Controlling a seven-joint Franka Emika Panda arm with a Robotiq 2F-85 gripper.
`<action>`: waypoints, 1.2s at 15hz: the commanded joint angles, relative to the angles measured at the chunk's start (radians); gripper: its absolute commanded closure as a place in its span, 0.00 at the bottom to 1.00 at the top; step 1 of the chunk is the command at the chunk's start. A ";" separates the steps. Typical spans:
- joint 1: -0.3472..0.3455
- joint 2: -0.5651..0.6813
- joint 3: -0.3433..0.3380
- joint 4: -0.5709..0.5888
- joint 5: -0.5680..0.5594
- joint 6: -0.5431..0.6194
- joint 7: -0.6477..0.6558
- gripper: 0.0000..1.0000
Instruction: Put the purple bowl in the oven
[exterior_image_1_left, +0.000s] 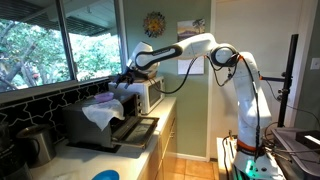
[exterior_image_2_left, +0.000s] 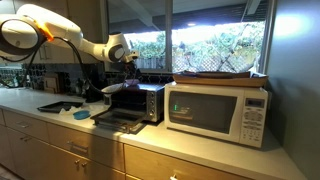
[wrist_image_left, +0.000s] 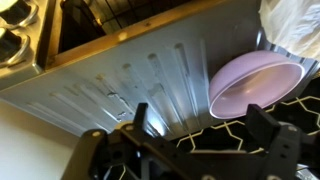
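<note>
Wrist view, nearest first: my gripper (wrist_image_left: 200, 135) comes in from the bottom edge. The dark fingers (wrist_image_left: 280, 150) are spread wide and released, with nothing between them. The gap looks onto bare surface.

Just past my right finger is a dark hex-patterned surface (wrist_image_left: 225, 140). Its edge runs diagonally under the purple bowl (wrist_image_left: 255, 85).

The bowl is at the right of the wrist view, clear of both fingers. It's upright with the hollow facing up, and its lower rim sits on the line where the hex pattern meets a ribbed grey metal sheet (wrist_image_left: 120, 80). The bowl rests on the top of the oven.

To the left of the bowl the sheet is bare, so there's open room that way. On the right it's tight: a white crumpled sheet (wrist_image_left: 295, 25) hangs close over the bowl's upper right rim. The oven's metal front edge (wrist_image_left: 140, 30) bounds the sheet on the far side.

In both exterior views my gripper (exterior_image_1_left: 125, 78) (exterior_image_2_left: 130, 57) hangs above the top of the oven (exterior_image_1_left: 140, 100) (exterior_image_2_left: 140, 100), on the window side. I can pick out the bowl from there, on top of the oven.

The oven door (exterior_image_1_left: 135, 128) (exterior_image_2_left: 115, 122) is dropped flat toward the counter edge, so the mouth is open in front. In an exterior view white cloth (exterior_image_1_left: 100, 112) drapes over the top and side of the oven.

The microwave (exterior_image_2_left: 220, 112) stands just beside the oven. The blue round item (exterior_image_1_left: 105, 175) (exterior_image_2_left: 82, 114) sits on the counter, apart from the door. Behind it all is the window (exterior_image_1_left: 60, 40).
</note>
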 joint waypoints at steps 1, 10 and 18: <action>-0.006 0.016 0.003 0.067 0.055 -0.066 -0.035 0.00; -0.014 0.200 -0.006 0.315 0.168 -0.163 0.055 0.00; 0.007 0.298 -0.022 0.447 0.111 -0.305 0.112 0.60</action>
